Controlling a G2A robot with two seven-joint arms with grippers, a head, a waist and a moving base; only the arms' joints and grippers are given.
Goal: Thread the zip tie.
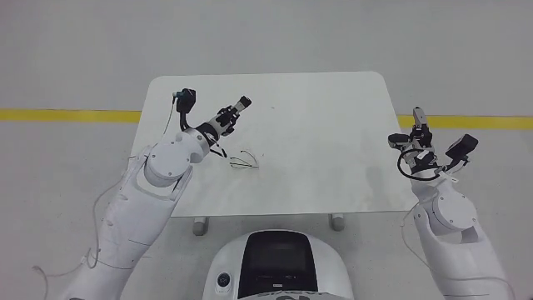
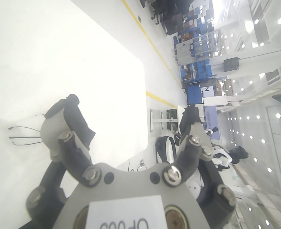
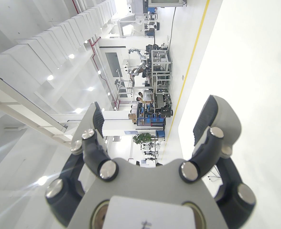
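While the white table (image 1: 333,133) lies broad under my top camera, my left gripper (image 1: 241,103) hangs over its left part with fingers spread wide and empty. My right gripper (image 1: 419,119) sits just beyond the table's right edge, equally spread and empty. The zip tie (image 1: 242,162) lies on the table near my left forearm; from above it reads as a small dark tangle, while my left wrist view separates thin curved strands.

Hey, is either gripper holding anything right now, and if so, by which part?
Nothing is held. The left gripper and the right gripper are both open and empty; the zip ties lie on the table.
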